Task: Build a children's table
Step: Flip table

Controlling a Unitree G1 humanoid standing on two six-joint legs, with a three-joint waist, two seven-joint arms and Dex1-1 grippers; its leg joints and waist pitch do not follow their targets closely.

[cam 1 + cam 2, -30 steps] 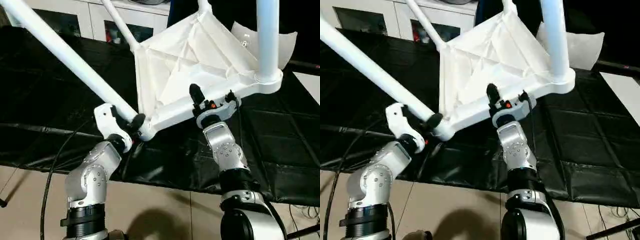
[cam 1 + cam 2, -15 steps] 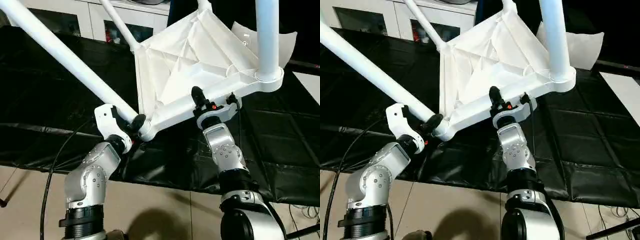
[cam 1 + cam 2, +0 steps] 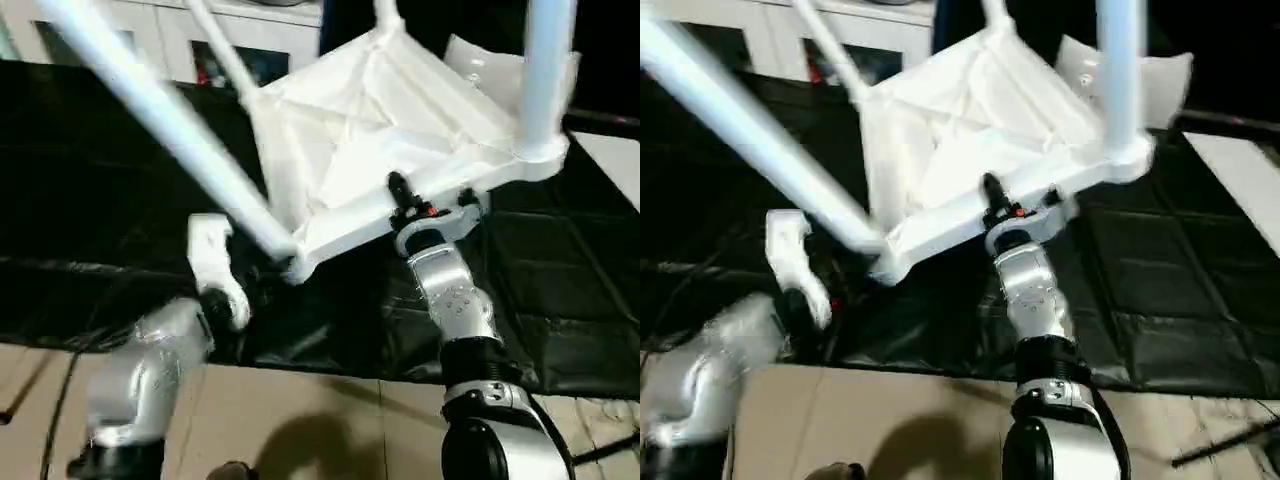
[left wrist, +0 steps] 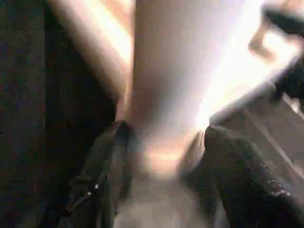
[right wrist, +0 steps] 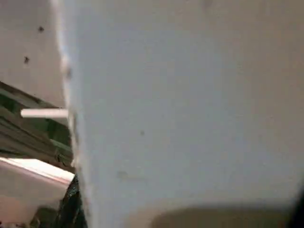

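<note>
**Clearance around the upturned table**

We find open black sheeting (image 3: 560,290) on the right side. The table top (image 3: 380,130), tilted with its ribs up, blocks the centre. One leg (image 3: 170,125) slants across the left approach; another leg (image 3: 545,80) stands upright at the right corner.

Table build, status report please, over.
Right gripper clamped on the tabletop rim, underside facing up. Left gripper at the base of the near-left leg; grip unclear. Four legs up. Nothing in the way.
</note>
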